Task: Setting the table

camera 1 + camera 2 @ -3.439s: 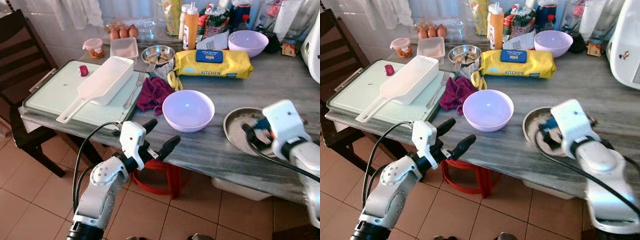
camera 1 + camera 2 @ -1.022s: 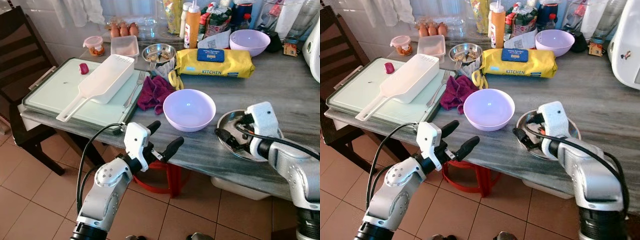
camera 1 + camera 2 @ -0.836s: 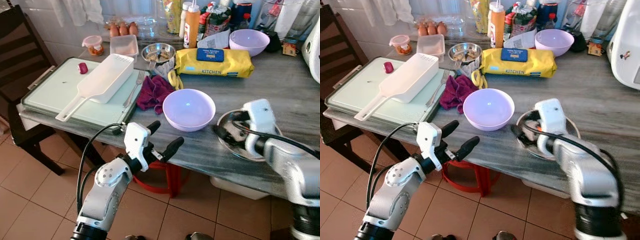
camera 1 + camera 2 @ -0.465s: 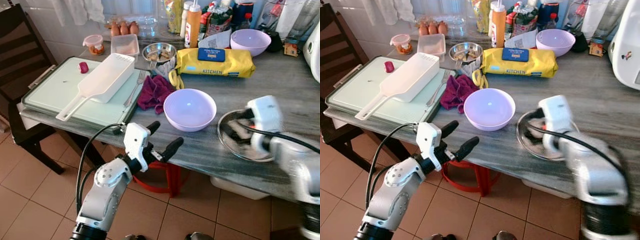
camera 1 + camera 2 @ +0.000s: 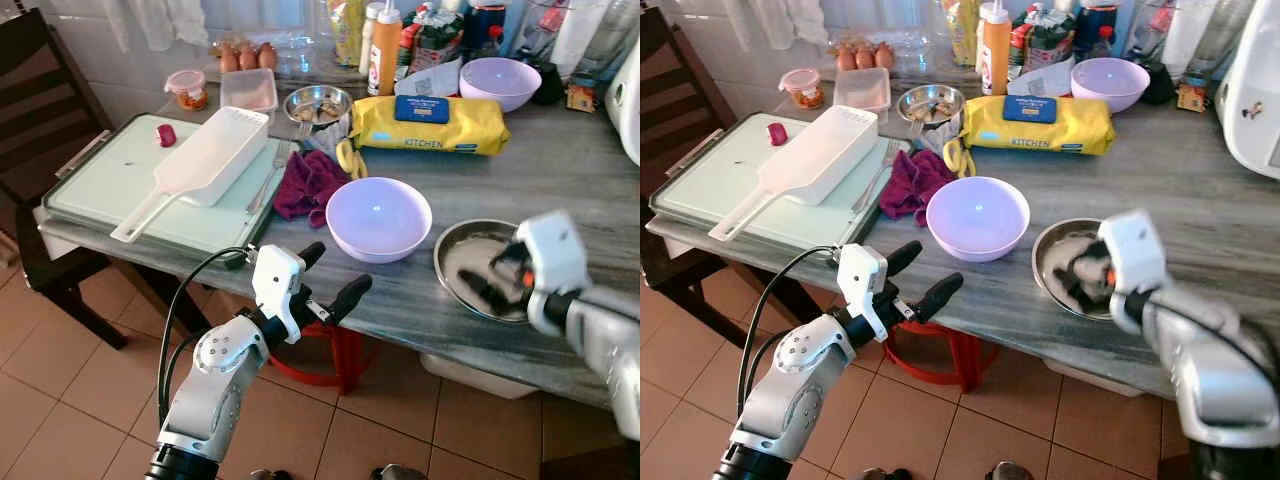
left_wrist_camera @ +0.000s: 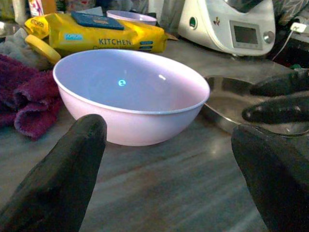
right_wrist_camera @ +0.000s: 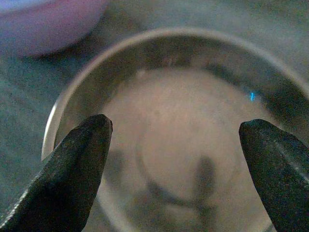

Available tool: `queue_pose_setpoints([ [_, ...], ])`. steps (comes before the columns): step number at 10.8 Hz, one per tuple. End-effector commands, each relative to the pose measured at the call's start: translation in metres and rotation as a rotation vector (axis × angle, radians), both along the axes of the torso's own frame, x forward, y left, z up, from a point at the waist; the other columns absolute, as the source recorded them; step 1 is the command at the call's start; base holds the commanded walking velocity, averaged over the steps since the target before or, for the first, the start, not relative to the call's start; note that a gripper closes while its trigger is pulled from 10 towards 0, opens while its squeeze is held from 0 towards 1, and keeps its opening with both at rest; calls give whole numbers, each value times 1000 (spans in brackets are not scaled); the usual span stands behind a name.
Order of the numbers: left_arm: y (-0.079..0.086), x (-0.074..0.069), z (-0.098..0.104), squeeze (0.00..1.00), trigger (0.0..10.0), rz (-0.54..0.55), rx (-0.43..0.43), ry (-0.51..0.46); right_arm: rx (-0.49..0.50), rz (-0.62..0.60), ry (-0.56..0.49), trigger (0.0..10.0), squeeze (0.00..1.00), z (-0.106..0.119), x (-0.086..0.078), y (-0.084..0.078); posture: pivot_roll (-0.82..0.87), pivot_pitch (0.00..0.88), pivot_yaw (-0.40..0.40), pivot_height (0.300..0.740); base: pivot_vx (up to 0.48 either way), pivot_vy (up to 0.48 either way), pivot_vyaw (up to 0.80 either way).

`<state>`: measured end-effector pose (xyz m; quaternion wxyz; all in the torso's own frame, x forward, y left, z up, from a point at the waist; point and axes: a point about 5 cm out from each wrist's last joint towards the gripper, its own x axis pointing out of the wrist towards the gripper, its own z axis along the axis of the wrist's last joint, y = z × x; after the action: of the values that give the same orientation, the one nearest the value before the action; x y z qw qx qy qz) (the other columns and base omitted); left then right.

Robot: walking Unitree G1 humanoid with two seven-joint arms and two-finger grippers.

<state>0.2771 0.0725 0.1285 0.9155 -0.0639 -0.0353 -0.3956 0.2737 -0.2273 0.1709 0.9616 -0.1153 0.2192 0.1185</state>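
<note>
At the lower right of the left eye view the right gripper [image 5: 497, 272] hangs over the steel plate [image 5: 462, 252], its two black fingers spread apart and holding nothing; in the right wrist view those fingers [image 7: 77, 166] frame the plate's shallow, empty bottom [image 7: 174, 145] from either side. The plate sits on the grey marble counter [image 5: 590, 170] near its front edge, just beside the lilac bowl [image 5: 378, 218] at the centre of the frame, the two close but not visibly touching. The left gripper [image 5: 326, 276] is held out in front of the counter edge in the lower middle of the frame, below the bowl, its fingers wide apart and empty; the left wrist view looks between them at the bowl [image 6: 130, 94]. To the left of the bowl lies a crumpled maroon cloth [image 5: 308, 186], and further left a pale green tray [image 5: 110, 185] carries a white scoop-shaped container [image 5: 200, 165]. Toward the top of the frame are a yellow wipes pack [image 5: 425, 122] and a second lilac bowl [image 5: 497, 82].
</note>
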Motion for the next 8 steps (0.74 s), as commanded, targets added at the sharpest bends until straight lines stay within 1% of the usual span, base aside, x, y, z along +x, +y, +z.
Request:
queue_pose_setpoints([
  [1, 1, 0, -3, 0, 10000, 1, 17, 4, -2, 4, 7, 10000, 0, -4, -1, 2, -246, 140, 57, 740, 0, 0, 0],
  [2, 3, -3, -4, 0, 10000, -18, 8, 17, 8, -22, 14, 10000, 0, -9, 1, 1, -241, 139, 56, 740, 0, 0, 0],
  [4, 7, -2, -4, 0, 10000, -15, 9, 17, 21, -10, 36, 10000, 0, -15, 3, 2, -234, 136, 54, 740, 0, 0, 0],
  [6, 4, -2, -2, 0, 10000, -24, 3, 13, 65, 4, 39, 10000, 0, -18, 12, 10, -230, 132, 51, 740, 0, 0, 0],
  [8, 1, -1, -1, 0, 10000, -27, -3, 8, 80, 21, 32, 10000, 0, -18, 21, 17, -227, 131, 49, 740, 0, 0, 0],
])
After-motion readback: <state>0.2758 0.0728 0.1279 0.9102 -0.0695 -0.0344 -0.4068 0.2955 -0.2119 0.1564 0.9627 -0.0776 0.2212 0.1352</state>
